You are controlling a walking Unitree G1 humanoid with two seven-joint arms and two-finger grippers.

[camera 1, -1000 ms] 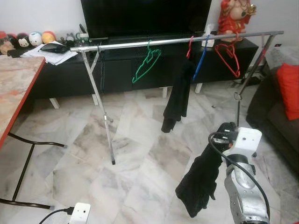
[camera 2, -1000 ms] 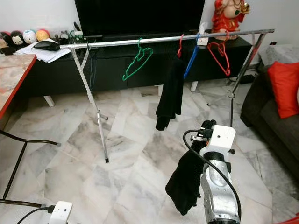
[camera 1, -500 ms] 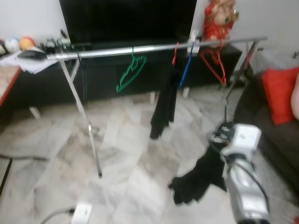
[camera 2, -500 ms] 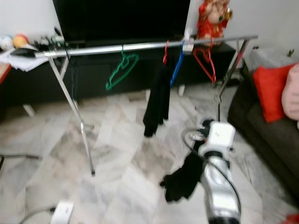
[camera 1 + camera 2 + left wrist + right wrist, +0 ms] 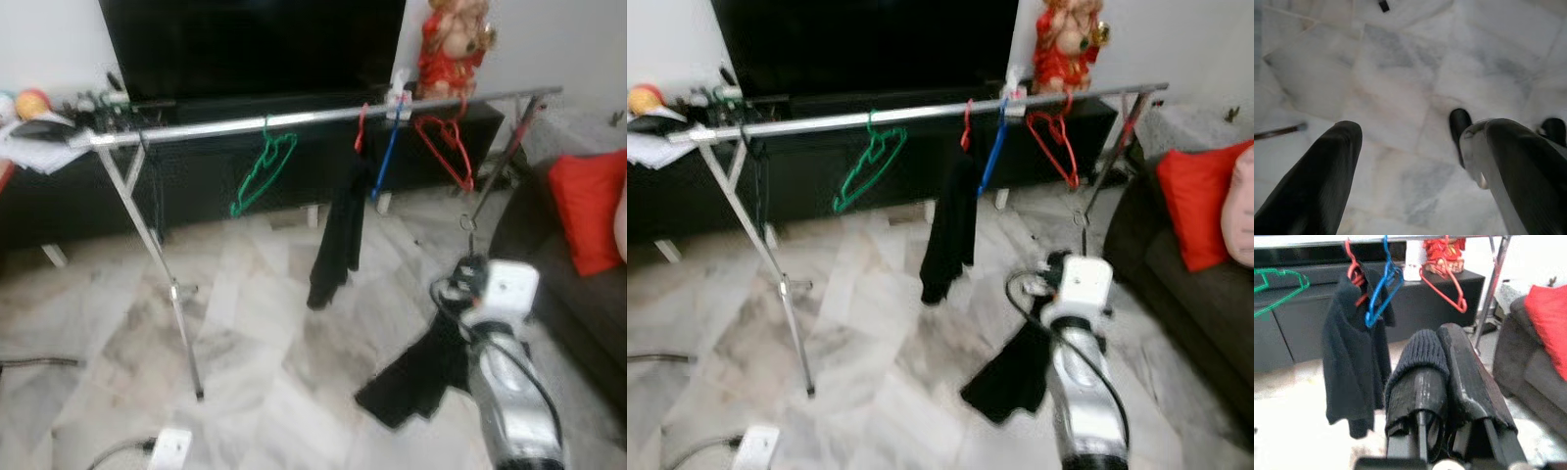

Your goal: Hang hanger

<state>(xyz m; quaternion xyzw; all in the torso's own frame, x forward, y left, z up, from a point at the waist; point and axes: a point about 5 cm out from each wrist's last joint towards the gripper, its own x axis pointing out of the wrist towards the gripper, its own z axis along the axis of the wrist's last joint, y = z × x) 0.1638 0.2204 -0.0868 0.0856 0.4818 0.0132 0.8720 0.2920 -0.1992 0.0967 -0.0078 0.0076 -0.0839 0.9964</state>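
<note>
We are carrying a soft black knit garment [image 5: 1011, 364] in our right gripper [image 5: 1442, 350], whose two black fingers are pinched together with the cloth wrapped over and between them. The garment is hanging limp below the silver right arm [image 5: 509, 392], at about five o'clock in the head view, well short of the long chrome clothes rail [image 5: 313, 116] crossing the scene at twelve o'clock.

We are judging this cloth light, floppy and inclined to slide, so it is best held by a bunched fold near its upper edge. The thin wire hangers on the rail look stiff, light and free to swing: a green hanger [image 5: 260, 176], a red hanger carrying a black top [image 5: 338, 235], a blue hanger [image 5: 1382, 289] and an empty red hanger [image 5: 446, 147]; the hook or neck is the place to take them.

The right wrist view is showing the knit ribbing against the fingers, which the head views are blurring. The left wrist view is showing our left gripper [image 5: 1410, 161], fingers spread and empty, above the pale marble floor [image 5: 1400, 73].
</note>
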